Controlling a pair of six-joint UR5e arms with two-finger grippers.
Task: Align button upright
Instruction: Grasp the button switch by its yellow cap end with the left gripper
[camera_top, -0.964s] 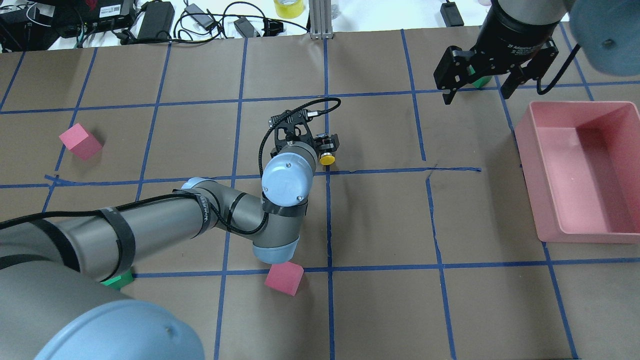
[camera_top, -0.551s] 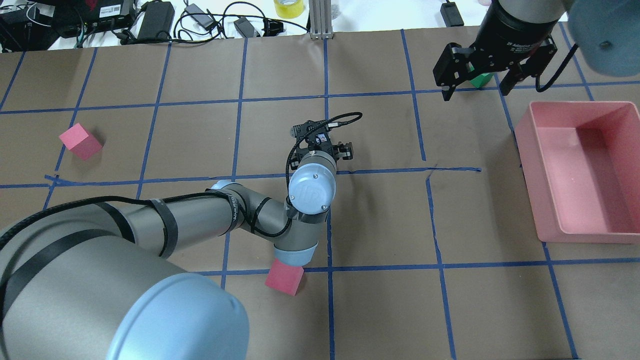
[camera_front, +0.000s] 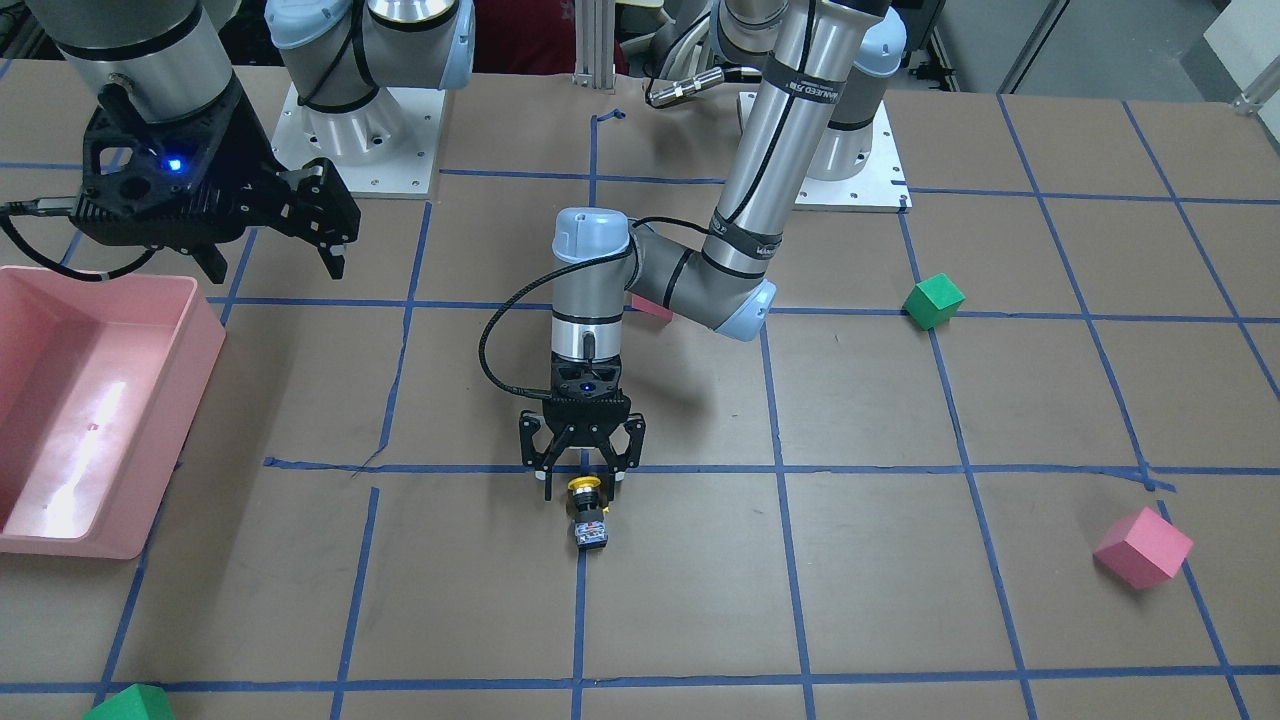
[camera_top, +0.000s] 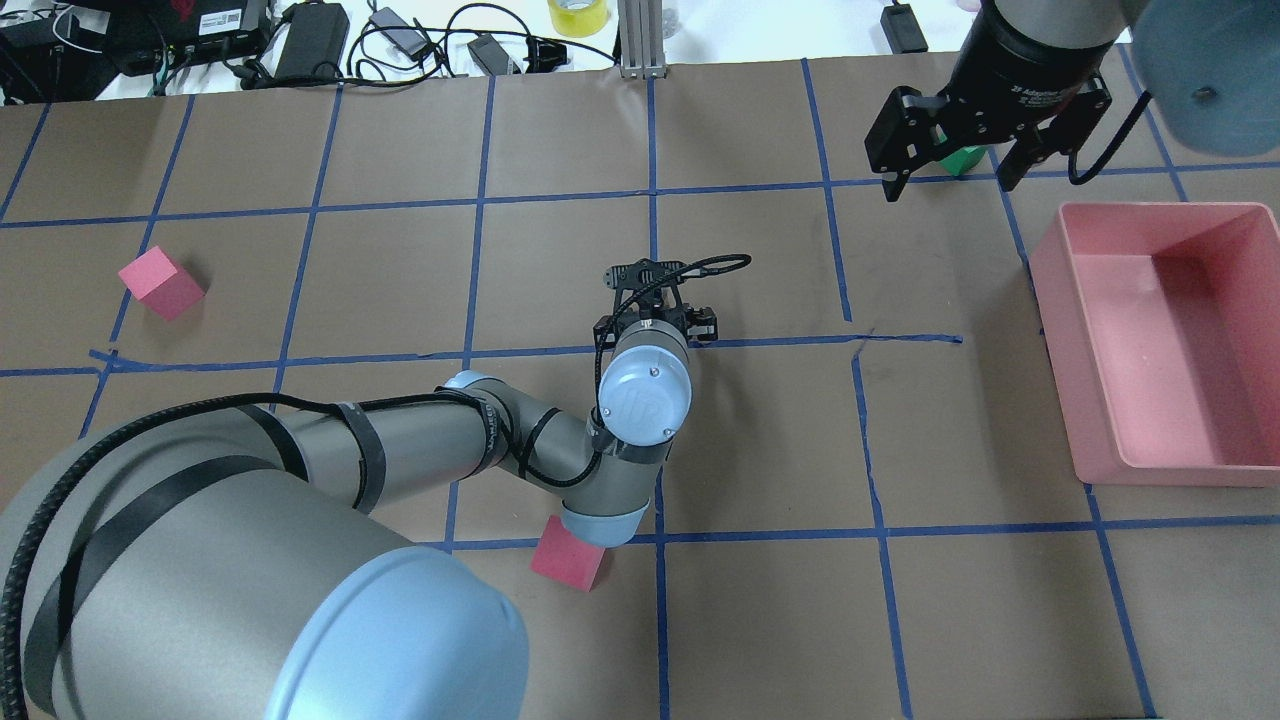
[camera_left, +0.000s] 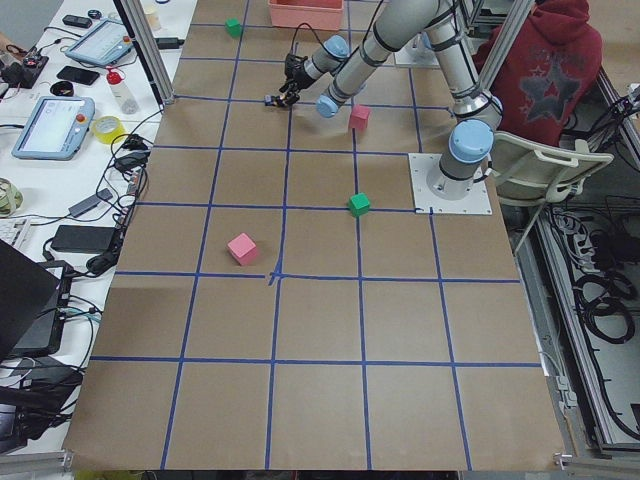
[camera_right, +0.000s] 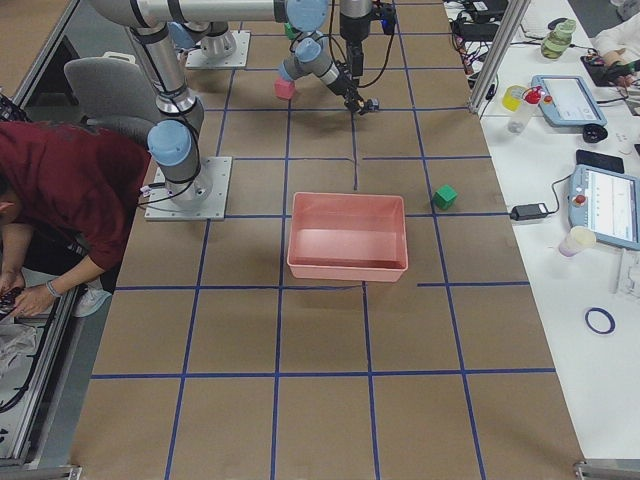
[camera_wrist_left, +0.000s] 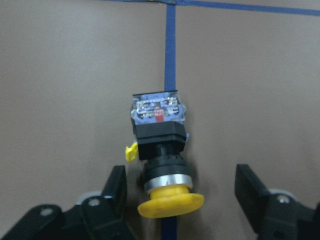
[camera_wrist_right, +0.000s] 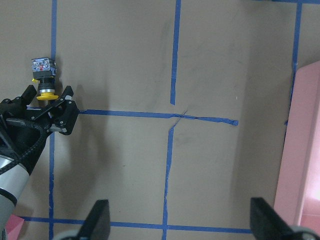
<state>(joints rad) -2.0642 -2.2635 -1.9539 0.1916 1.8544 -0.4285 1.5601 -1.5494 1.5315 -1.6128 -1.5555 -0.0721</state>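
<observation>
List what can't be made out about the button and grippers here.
Button: hidden under the left arm's wrist in the overhead view; too small in both side views.
Left gripper: whether its fingertips touch the table, unclear in the overhead view.
Green cube: mostly hidden behind the right gripper, overhead view.

the button (camera_front: 588, 512) lies on its side on the table (camera_top: 760, 620), along a tape line (camera_wrist_left: 170, 50), cap toward the robot and base away from it. the left gripper (camera_front: 584, 486) sits just behind it on the robot's side, straddling the cap without touching it. the bin (camera_top: 1180, 474) stands at the robot's right, and the right gripper (camera_top: 950, 190) hangs by the bin's far corner.
</observation>
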